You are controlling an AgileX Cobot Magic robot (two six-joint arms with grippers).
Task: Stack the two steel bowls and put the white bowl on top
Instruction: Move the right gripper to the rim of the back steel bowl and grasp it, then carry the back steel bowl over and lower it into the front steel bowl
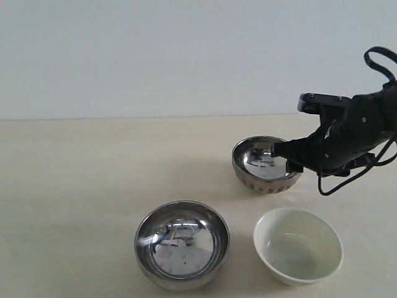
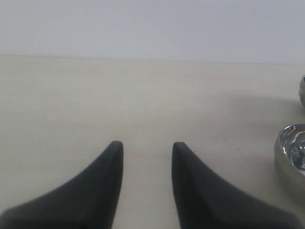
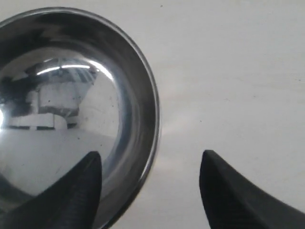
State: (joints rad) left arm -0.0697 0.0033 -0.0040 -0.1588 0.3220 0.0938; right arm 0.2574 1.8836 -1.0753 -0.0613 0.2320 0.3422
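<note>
The right gripper (image 1: 284, 156) straddles the rim of the ribbed steel bowl (image 1: 267, 164) at the back of the table (image 1: 74, 186).
Only the exterior view shows all three bowls, each standing apart: the smooth steel bowl (image 1: 182, 244) is in front on the left, with the white bowl (image 1: 298, 245) near it on the right. The right wrist view shows the jaws spread wide, one finger inside the ribbed bowl and one outside, pinching nothing. Only the left wrist view shows the left gripper (image 2: 146, 145), spread over bare table and holding nothing.

Ribbed steel bowl (image 3: 71, 95) cropped by frame, rim behind right pincer (image 1: 285, 158)
</note>
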